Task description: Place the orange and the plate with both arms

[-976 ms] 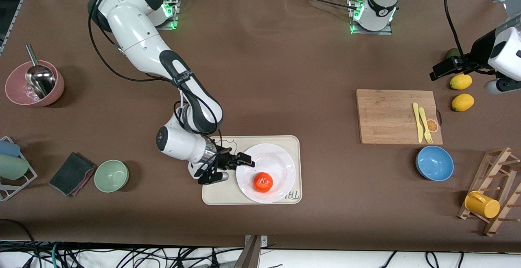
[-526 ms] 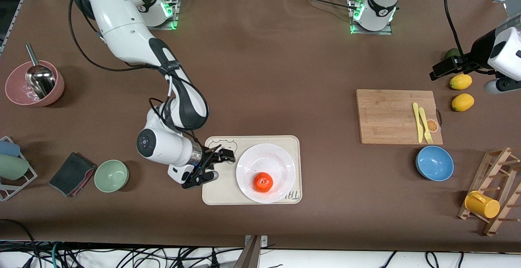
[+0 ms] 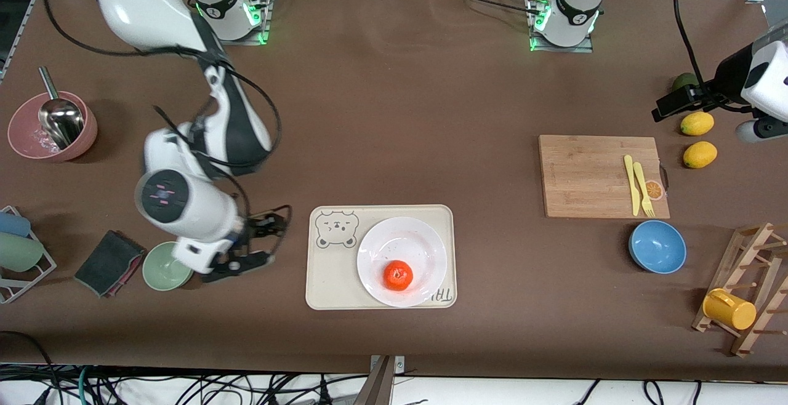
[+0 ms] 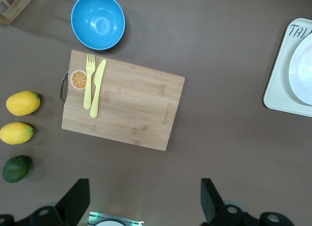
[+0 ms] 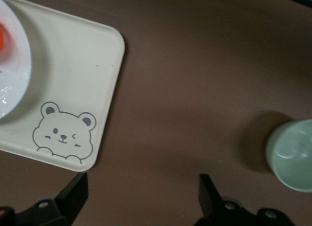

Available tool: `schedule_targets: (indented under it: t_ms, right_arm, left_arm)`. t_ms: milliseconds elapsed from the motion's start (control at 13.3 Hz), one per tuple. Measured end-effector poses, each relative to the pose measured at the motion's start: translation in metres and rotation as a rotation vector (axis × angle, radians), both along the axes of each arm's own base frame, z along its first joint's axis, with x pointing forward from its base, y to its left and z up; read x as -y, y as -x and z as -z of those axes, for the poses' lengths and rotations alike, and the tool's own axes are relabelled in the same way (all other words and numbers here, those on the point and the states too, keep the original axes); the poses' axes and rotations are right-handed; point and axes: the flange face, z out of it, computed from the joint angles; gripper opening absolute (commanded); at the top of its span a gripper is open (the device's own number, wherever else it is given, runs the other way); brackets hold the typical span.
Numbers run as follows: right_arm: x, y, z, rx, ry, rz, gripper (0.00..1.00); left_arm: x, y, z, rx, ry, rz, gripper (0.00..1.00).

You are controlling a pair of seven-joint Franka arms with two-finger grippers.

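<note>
Orange: the orange point(image 3: 398, 274) sits on the plate point(image 3: 425, 239), toward the rim nearer the front camera; only a sliver of it point(image 5: 1, 38) shows in the right wrist view

Plate: white and round, resting on the cream bear-print tray point(image 3: 326, 282), at the tray's end toward the left arm; its rim point(image 4: 298, 70) shows in the left wrist view, and the bear print point(image 5: 63, 133) lies bare beside it

Right pincer: the right pincer point(image 3: 261, 242) is over bare tabletop point(image 3: 400, 116) between the tray and the green bowl point(image 3: 161, 269); its fingers point(image 5: 70, 192) stand spread apart and hold nothing; it touches neither plate nor tray

Left pincer: the left pincer point(image 4: 145, 199) hangs high over the left arm's end of the tabletop, above the cutting board point(image 4: 131, 109) and near the lemons point(image 3: 697, 124); its two fingers point(image 4: 75, 199) stand wide apart and empty (this arm waits)

Step in hand: judging by how things lie, both placements look done; the fruit is on the plate and the plate on the tray; what remains appears to be clearing the right arm away

Next move calls for: lifting the right pincer clear of the green bowl just beside it; keeping the wrist and cables off the tray's edge so nothing is nudged; no fresh grasp seems needed
</note>
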Motion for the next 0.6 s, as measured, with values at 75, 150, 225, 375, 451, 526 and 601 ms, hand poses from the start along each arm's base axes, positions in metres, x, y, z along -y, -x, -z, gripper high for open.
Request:
schedule_targets:
  t_ms: [75, 150, 225, 375, 451, 526, 601]
  right_arm:
    - [0.022, 0.006, -0.029, -0.018, 0.015, 0.028, 1.0]
    - [0.04, 0.016, -0.055, -0.053, 0.025, 0.049, 1.0]
    - [0.051, 0.028, -0.075, -0.101, 0.034, 0.064, 1.0]
    - [0.062, 0.048, -0.101, -0.167, 0.046, 0.076, 1.0]
    - [0.067, 0.053, -0.112, -0.165, 0.051, 0.084, 1.0]
    - [0.075, 0.055, -0.122, -0.157, 0.055, 0.099, 1.0]
    - [0.087, 0.057, -0.131, -0.155, 0.059, 0.119, 1.0]
  left_arm:
    - [0.0, 0.0, 0.0, 0.0, 0.0, -0.001, 1.0]
    - [-0.001, 0.0, 0.0, 0.0, 0.0, -0.001, 1.0]
    - [-0.001, 0.0, 0.0, 0.001, 0.0, -0.001, 1.0]
    - [-0.001, 0.0, 0.0, 0.001, 0.0, -0.002, 1.0]
    - [-0.001, 0.0, 0.0, 0.001, 0.0, -0.002, 1.0]
    - [-0.001, 0.0, 0.0, 0.001, 0.0, -0.002, 1.0]
    - [-0.001, 0.0, 0.0, 0.001, 0.0, -0.002, 1.0]
